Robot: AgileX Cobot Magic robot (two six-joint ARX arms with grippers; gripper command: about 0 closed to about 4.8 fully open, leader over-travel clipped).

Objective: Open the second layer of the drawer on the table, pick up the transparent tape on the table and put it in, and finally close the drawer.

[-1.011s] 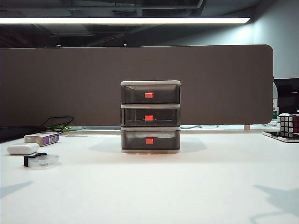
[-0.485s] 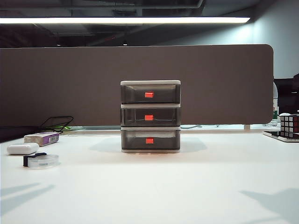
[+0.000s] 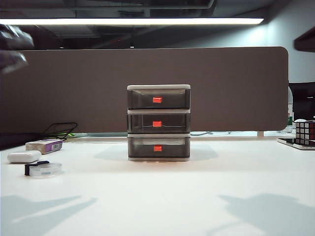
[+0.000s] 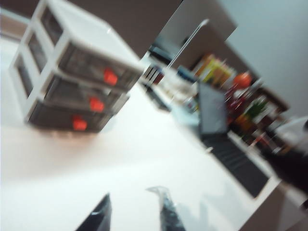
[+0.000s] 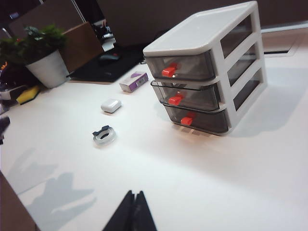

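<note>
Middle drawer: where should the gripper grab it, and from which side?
Grip the small red handle at the front centre of the middle drawer, coming in level from the open table in front. It sticks out of the drawer's face, and the middle tier looks slightly open, the other two shut. Likely pinch it across its width and pull straight out. The left gripper is open, the right gripper shut.

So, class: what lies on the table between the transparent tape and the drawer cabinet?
Nothing: in the exterior view only bare white table separates the transparent tape from the drawer cabinet. The right wrist view shows the same bare stretch.
</note>
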